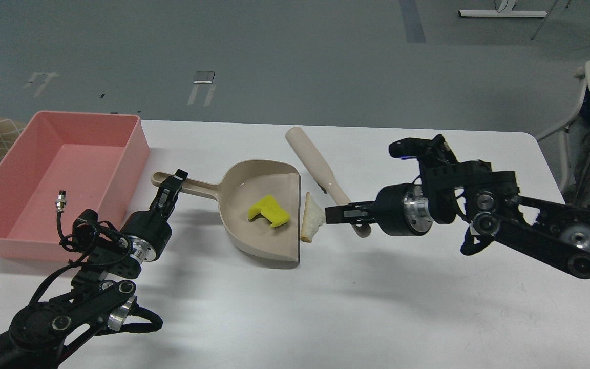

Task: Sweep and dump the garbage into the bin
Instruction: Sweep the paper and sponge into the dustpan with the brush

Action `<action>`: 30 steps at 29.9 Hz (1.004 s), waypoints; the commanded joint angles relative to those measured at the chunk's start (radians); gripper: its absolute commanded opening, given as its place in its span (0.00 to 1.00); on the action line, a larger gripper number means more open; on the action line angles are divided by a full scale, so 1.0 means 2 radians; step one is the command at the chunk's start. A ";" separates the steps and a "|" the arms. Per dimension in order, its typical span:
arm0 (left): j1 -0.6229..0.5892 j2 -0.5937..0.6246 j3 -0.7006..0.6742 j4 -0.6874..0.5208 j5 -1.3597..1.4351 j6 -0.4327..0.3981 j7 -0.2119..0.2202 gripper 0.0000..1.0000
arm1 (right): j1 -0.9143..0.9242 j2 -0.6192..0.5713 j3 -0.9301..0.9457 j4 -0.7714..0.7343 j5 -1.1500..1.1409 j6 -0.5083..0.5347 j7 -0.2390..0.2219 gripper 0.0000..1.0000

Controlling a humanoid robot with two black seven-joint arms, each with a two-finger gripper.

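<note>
A beige dustpan (244, 230) lies mid-table, its mouth facing right. The yellow notched block (269, 210) lies inside the pan. The white bread slice (313, 222) lies on the table just outside the pan's mouth. My left gripper (171, 187) is shut on the dustpan handle (192, 185). My right gripper (341, 213) is shut on the beige brush (320, 171), which points up and to the left, lifted right of the pan. The salmon-pink bin (136, 148) stands at the left edge of the table, left of the dustpan handle.
A loose cable with a metal plug (61, 197) on my left arm stands in front of the bin. A white chair (584, 102) is beyond the table's right edge. The white table (295, 307) runs past the bottom edge of the view.
</note>
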 commanded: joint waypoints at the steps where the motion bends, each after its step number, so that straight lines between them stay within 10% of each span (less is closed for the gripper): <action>1: 0.003 0.001 0.001 0.001 0.002 0.000 -0.004 0.00 | -0.068 -0.034 0.049 0.022 0.008 -0.006 0.009 0.00; 30: 0.003 0.000 0.002 0.001 0.002 -0.001 -0.007 0.00 | -0.231 0.114 0.151 0.018 0.010 -0.002 0.013 0.00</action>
